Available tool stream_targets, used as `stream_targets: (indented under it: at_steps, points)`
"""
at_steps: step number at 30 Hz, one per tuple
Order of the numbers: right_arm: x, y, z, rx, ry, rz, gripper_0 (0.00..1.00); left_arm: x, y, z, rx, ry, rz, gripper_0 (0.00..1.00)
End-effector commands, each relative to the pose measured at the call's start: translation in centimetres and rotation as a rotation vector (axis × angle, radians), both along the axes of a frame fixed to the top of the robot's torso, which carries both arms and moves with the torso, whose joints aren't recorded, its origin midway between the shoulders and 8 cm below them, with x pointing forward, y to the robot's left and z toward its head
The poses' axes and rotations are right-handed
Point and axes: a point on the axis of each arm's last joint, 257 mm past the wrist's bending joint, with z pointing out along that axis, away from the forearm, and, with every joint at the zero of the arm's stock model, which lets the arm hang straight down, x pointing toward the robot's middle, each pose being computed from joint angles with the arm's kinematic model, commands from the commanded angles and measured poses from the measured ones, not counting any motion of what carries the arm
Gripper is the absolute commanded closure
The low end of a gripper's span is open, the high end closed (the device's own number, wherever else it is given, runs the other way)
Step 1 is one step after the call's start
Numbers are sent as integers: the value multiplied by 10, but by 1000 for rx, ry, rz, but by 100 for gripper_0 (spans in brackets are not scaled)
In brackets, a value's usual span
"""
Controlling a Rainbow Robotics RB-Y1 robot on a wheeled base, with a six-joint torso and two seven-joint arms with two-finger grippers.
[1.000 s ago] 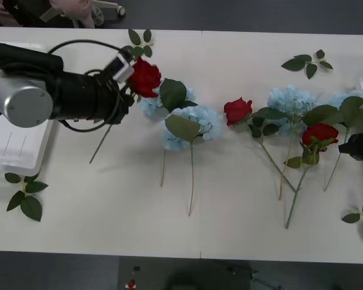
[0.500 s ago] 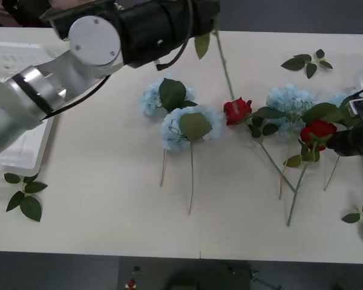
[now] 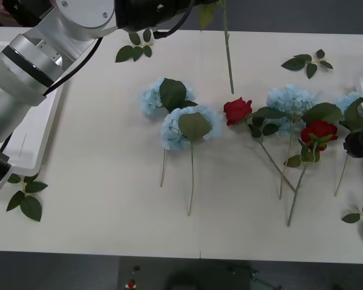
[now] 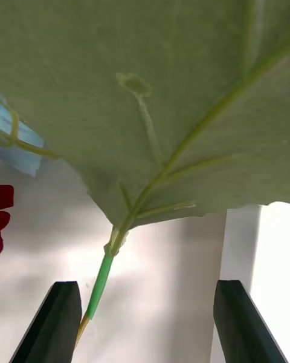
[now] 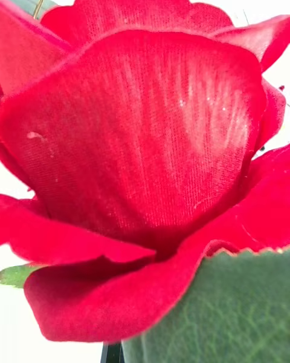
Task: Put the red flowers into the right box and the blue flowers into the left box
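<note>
One red rose point(image 5: 139, 157) is now riding clamped in my left claw, lifted off the table point(image 3: 109, 229) and swinging well right of the slotted basket point(image 3: 30, 145), its thin green stem point(image 3: 227, 48) dangling. Velvety petals are crowding close. My right claw point(image 4: 145, 327) is waiting, spread apart beneath a veined leaf point(image 4: 145, 66).

Two blue flowers point(image 3: 180, 118) lay side by side left of the table's point(image 3: 109, 199) centre. Two red flowers point(image 3: 278, 130) sat to their right, stems crossing. The left box point(image 3: 33, 136) stood at the frame's left edge, leaf sprigs point(image 3: 25, 196) below it.
</note>
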Motion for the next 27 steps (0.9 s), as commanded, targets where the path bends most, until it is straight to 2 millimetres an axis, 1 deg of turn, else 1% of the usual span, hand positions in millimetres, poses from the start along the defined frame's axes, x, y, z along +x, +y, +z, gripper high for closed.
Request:
stream_targets:
  at_steps: [1,2,3,5,7,9,10,11,13,14,15,16,19,21,23,24,26,27]
  points:
    - [4,-2,6,17,-25,-26,36,-8,-10,11,35,-71,-8,100]
    - [4,-2,6,17,-25,-26,36,-8,-10,11,35,-71,-8,100]
    - [5,-1,5,22,-27,-26,34,-10,-14,10,29,-63,-15,100]
    - [6,2,9,26,-32,-19,26,-10,-15,8,16,-44,-21,100]
    - [5,9,13,49,-33,-8,18,-11,-16,7,3,-30,-27,100]
    - [2,16,25,73,-43,19,14,-11,-16,7,4,-31,-26,100]
    - [0,20,34,85,-55,38,11,-11,-16,7,4,-31,-26,100]
    - [-1,24,38,95,-60,49,11,-11,-16,7,4,-31,-26,100]
    - [-8,35,57,134,-87,90,10,-11,-16,7,4,-31,-26,100]
    - [-10,40,60,149,-93,100,10,-11,-16,7,4,-31,-26,100]
    - [-15,48,69,189,-118,116,8,-11,-16,7,4,-31,-26,100]
    - [-15,53,74,209,-133,123,8,-11,-16,7,4,-31,-26,100]
    - [-22,79,96,308,-200,154,6,-11,-16,7,4,-31,-26,100]
    - [-28,93,115,349,-248,178,5,-11,-16,7,4,-31,-26,100]
    - [-31,108,138,392,-307,200,5,-11,-16,7,4,-31,-26,100]
    - [-33,114,145,410,-328,208,5,-11,-16,7,4,-31,-26,100]
    - [-38,136,169,471,-394,234,5,-11,-16,7,4,-31,-26,100]
    - [-39,141,177,486,-412,240,5,-11,-16,7,4,-31,-26,100]
